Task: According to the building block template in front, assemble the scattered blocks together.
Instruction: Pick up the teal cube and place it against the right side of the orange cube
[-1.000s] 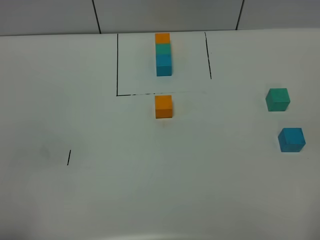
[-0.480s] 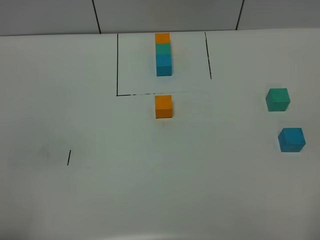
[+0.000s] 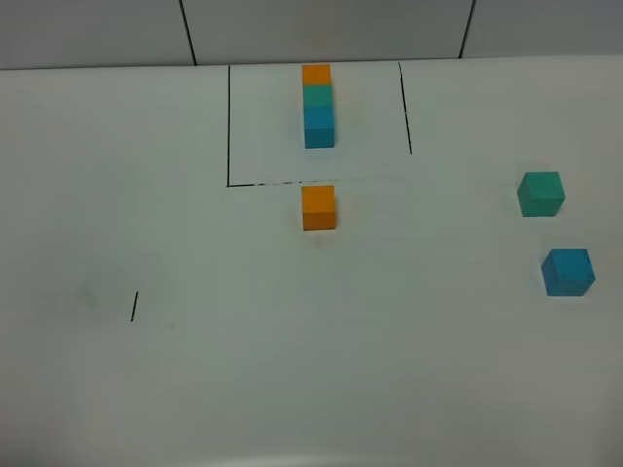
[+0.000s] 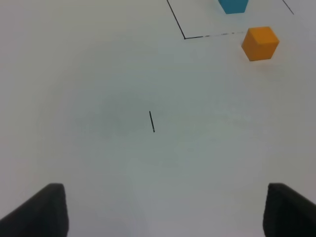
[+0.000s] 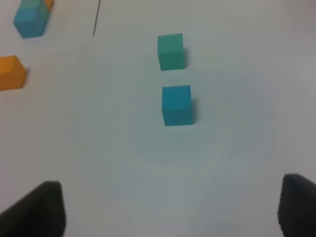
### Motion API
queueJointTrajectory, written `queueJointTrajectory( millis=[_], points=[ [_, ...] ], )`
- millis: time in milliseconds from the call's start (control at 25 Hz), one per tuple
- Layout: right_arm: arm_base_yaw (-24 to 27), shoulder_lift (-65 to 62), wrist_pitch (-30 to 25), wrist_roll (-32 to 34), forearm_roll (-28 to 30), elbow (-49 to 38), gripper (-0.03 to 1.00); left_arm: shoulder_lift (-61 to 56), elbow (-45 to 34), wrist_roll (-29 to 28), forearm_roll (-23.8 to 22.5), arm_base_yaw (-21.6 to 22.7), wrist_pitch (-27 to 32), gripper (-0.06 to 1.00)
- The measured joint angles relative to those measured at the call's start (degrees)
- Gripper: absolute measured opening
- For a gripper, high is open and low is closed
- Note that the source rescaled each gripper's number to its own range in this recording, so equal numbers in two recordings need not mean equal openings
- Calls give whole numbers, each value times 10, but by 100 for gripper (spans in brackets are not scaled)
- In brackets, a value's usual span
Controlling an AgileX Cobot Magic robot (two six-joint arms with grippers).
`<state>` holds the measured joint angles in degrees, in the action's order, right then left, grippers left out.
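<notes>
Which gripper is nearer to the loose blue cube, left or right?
Right. The right gripper has the loose blue cube straight ahead in its wrist view. The left gripper is farther: its view shows the loose orange cube, not the loose blue one.

The left gripper [image 4: 165, 212] hung above the table [image 4: 98, 148] with its jaws spread wide, clasping nothing. Only its two dark fingertips [image 4: 42, 210] showed in the left wrist view, one at each side, both clear of the surface. The right gripper [image 5: 168, 207] was posed alike: jaws wide apart and empty, its dark fingertips [image 5: 39, 207] raised off the table. Both wrists were tilted to look down and toward the far side. Neither arm reached into the high view.
</notes>
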<state>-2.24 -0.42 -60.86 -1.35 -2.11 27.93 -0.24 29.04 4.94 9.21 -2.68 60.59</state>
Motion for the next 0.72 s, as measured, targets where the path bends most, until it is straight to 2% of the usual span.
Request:
queueJointTrajectory(
  millis=[720],
  points=[
    [0,0,1,7,1,0,75,0,0,0,0,1,0,78]
  ],
)
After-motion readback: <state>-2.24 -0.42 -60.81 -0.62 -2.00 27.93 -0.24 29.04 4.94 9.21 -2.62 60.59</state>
